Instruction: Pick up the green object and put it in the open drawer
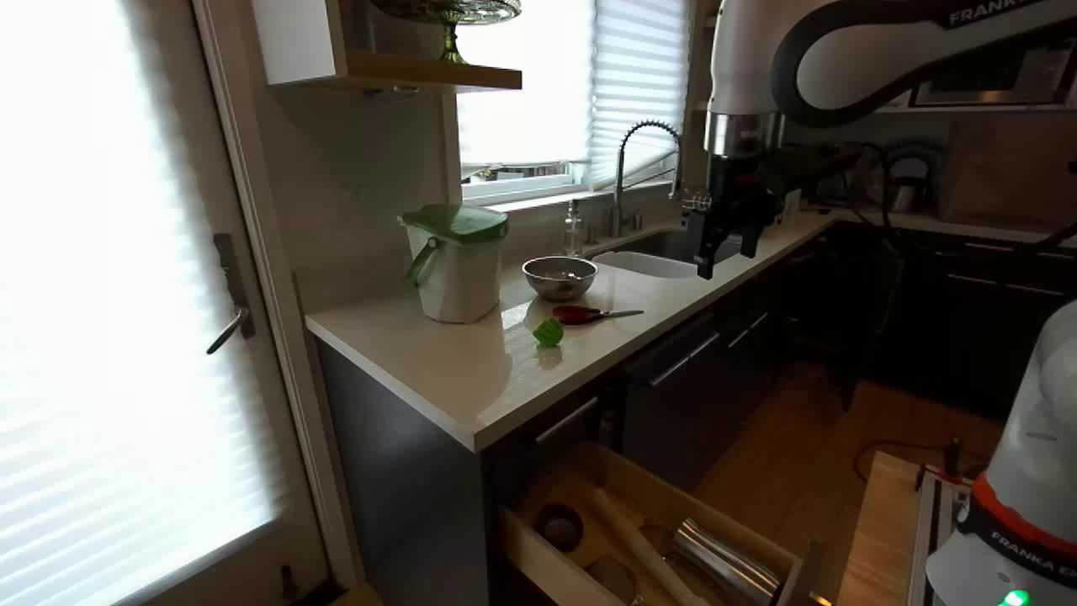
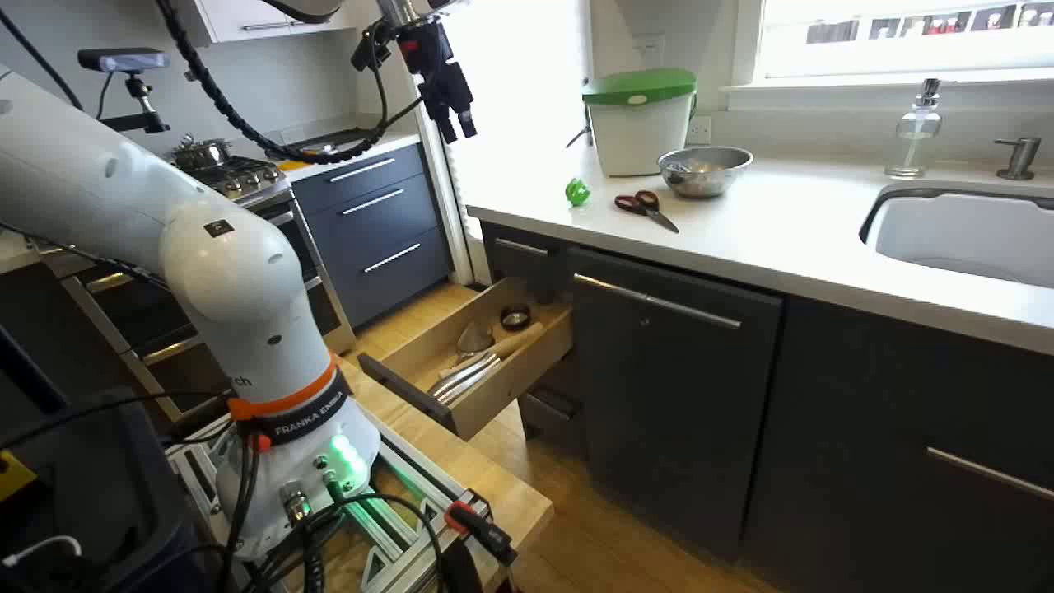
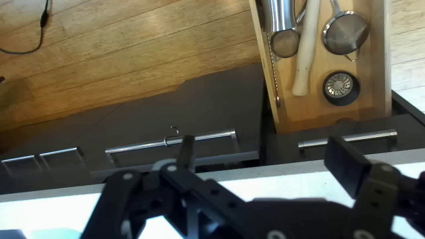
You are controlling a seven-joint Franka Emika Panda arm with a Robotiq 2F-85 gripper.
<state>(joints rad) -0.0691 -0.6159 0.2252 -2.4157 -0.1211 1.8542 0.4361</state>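
The green object [image 1: 549,332] is small, bright green and lies on the white counter near its front edge; it also shows in an exterior view [image 2: 577,192]. It is out of view in the wrist view. The open drawer [image 1: 547,560] is below the counter, with a light wood inside holding utensils; it shows in an exterior view [image 2: 519,379] and at the upper right of the wrist view [image 3: 380,66]. My gripper [image 1: 728,259] is above counter height, apart from the green object; it also shows in an exterior view [image 2: 459,134]. In the wrist view its fingers [image 3: 261,146] are spread, with nothing between them.
On the counter [image 1: 404,349] stand a white container with green lid [image 2: 641,123] and a metal bowl [image 2: 706,177]. Red-handled scissors [image 2: 646,207] lie beside the green object. A sink [image 2: 972,239] is farther along. The drawer holds a wooden rolling pin [image 3: 307,49] and strainers [image 3: 346,33].
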